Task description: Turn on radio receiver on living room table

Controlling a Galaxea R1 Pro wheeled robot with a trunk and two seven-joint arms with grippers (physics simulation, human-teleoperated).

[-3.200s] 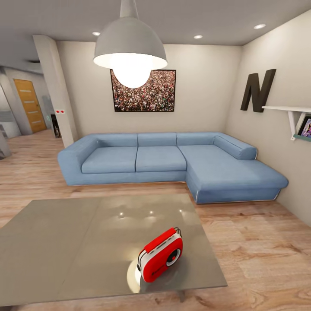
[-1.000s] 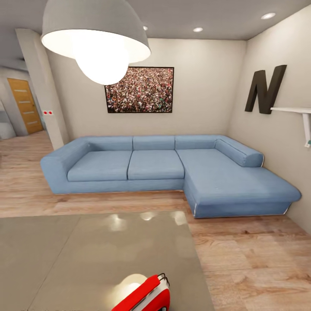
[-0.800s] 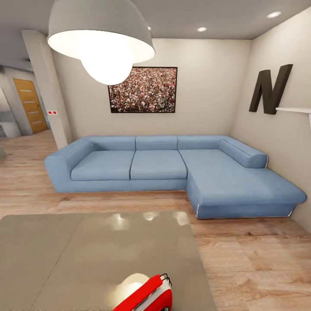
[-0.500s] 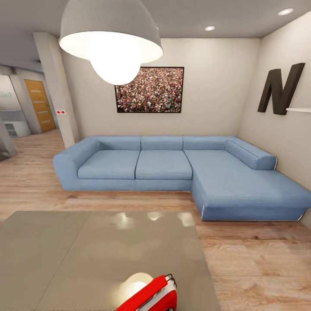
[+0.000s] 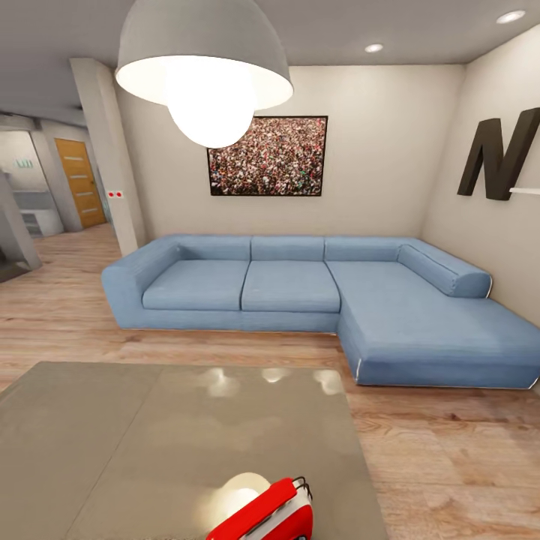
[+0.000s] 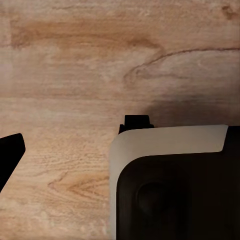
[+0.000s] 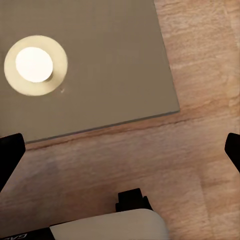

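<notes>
1. i'm in the living room, parked at the near edge of the table (image 5: 150, 435). its glossy grey top fills the lower half of my head view.
2. the radio (image 5: 270, 516) sits at about 6 o'clock in that view, cut off by the bottom edge. i see only its red top, a strip of white side and the thin wire handle (image 5: 302, 484). the dial is out of sight, so i can't tell where the switch faces.
3. past the table lies bare wood floor (image 5: 450, 457), then the blue sofa (image 5: 300, 289) at 12 o'clock. the lamp (image 5: 204, 64) hangs at 11 o'clock and the dark letter n (image 5: 501, 156) is on the wall at 2 o'clock.
4. right gripper (image 7: 120, 152): the two dark fingertips sit at opposite edges of the wrist view, so the fingers are spread wide with nothing between them. below it are a corner of the table and the lamp's reflection (image 7: 34, 65).
5. left gripper (image 6: 100, 160): one dark fingertip shows over the floor, the other is lost against my own dark base. i can't tell how wide it is, and i see nothing held.
6. my read: this is the approach step, nearly finished, with no reach begun.
7. next i'd tilt the head down to bring the whole radio into sight, then lower the right arm toward it.
</notes>
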